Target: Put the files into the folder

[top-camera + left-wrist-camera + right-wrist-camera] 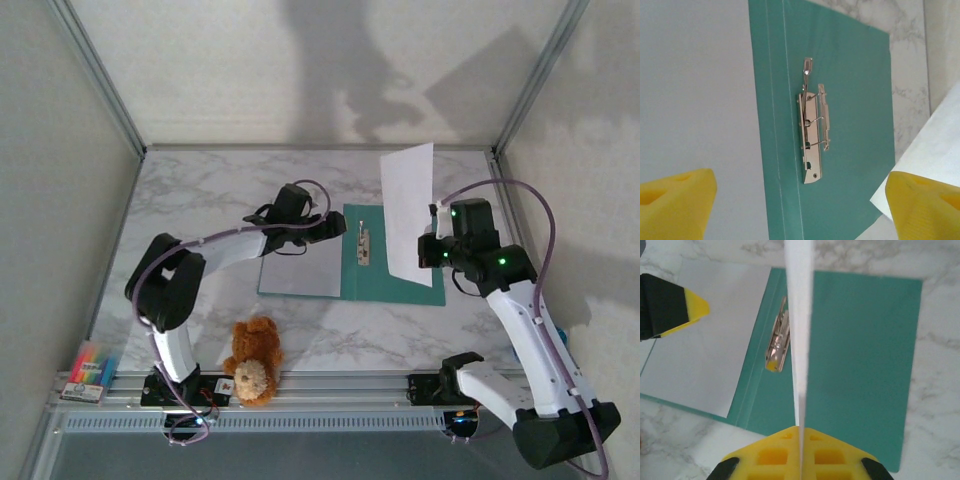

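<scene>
Your right gripper (801, 434) pinches files (800, 315) edge-on above folder (865, 355); top view gives you their broad face. Your left gripper (800, 200) wide, empty, over folder's clip (812, 140).

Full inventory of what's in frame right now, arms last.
paper sheet: 1, white, upright in the right gripper, above the folder
folder: 1, teal with a pale left half, open flat mid-table
metal clip: 1, silver, beside the folder's spine
teddy bear: 1, brown, near edge, left of centre
marker pack: 1, multicoloured, near-left corner, off the marble
table: 1, white-grey marble
left gripper: 1, yellow pads, open above the folder
right gripper: 1, yellow pads, shut on the paper sheet
</scene>
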You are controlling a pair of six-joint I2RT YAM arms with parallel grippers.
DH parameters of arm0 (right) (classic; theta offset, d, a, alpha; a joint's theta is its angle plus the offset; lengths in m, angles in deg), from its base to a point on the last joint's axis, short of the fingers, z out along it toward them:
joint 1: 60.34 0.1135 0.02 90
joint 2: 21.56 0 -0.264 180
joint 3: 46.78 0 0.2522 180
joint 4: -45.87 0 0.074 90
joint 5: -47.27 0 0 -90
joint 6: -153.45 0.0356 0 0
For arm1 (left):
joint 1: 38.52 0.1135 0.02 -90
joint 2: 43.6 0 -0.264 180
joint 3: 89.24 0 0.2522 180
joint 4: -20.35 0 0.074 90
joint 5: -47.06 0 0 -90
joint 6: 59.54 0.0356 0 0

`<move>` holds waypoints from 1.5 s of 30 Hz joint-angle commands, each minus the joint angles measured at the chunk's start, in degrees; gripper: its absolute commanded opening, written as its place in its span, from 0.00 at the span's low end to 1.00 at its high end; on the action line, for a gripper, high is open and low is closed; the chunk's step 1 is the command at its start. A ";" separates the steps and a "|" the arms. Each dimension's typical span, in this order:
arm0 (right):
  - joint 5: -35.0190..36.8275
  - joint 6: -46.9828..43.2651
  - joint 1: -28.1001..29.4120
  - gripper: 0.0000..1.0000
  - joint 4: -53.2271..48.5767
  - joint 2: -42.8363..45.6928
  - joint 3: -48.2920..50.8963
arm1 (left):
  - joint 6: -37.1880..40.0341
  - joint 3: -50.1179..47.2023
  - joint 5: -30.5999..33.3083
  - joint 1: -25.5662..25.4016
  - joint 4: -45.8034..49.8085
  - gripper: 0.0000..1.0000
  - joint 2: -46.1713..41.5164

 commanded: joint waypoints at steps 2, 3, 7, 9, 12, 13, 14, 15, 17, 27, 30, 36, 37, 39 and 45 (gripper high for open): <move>-13.90 3.71 -2.95 0.00 4.77 -0.25 1.51 | -2.08 4.05 -1.37 -1.20 -0.48 0.86 4.41; -15.41 4.29 -3.17 0.00 5.24 -0.66 1.59 | -2.27 4.46 -1.27 -1.28 -0.11 0.86 5.29; -20.90 5.86 -3.92 0.00 6.53 -1.54 1.42 | -2.88 4.97 -0.52 -1.28 0.45 0.85 7.25; -24.04 6.97 -4.22 0.00 7.55 -1.96 1.91 | -3.07 5.17 -0.41 -1.20 0.60 0.85 7.85; -28.57 8.78 -4.40 0.00 9.76 -2.14 3.24 | -3.13 5.45 -0.29 -1.26 0.67 0.84 8.49; -29.30 9.06 -4.41 0.00 10.36 -1.95 3.73 | -3.15 5.55 -0.41 -1.21 0.78 0.84 8.67; -29.58 9.02 -4.47 0.00 10.60 -1.89 4.17 | -3.15 5.63 -0.41 -1.23 0.84 0.84 8.76; -29.96 9.06 -4.53 0.00 10.78 -1.76 4.46 | -3.07 5.76 -0.43 -1.28 0.87 0.84 8.92; -31.39 9.09 -4.85 0.00 11.44 -1.43 5.29 | -2.91 5.97 -0.30 -1.21 1.21 0.84 9.03; -27.20 5.30 -8.47 0.00 8.67 -3.44 12.46 | -1.80 5.50 1.13 -1.18 3.76 0.83 8.67; -24.28 4.96 -9.31 0.00 7.39 -3.81 13.56 | -1.46 4.71 1.46 -1.20 4.67 0.82 8.11; -20.85 5.30 -9.52 0.00 6.27 -5.17 13.19 | -1.58 1.31 3.19 -1.01 5.02 0.82 5.71; -20.88 5.39 -9.57 0.00 6.40 -5.30 13.29 | -1.50 0.84 3.47 -1.00 5.16 0.83 4.96; -20.42 5.32 -9.54 0.00 6.28 -5.54 13.22 | -1.17 0.36 3.83 -0.98 5.65 0.83 3.80; -19.73 5.38 -9.59 0.00 5.88 -5.91 13.02 | -0.61 -2.59 6.57 -0.95 7.48 0.84 -2.00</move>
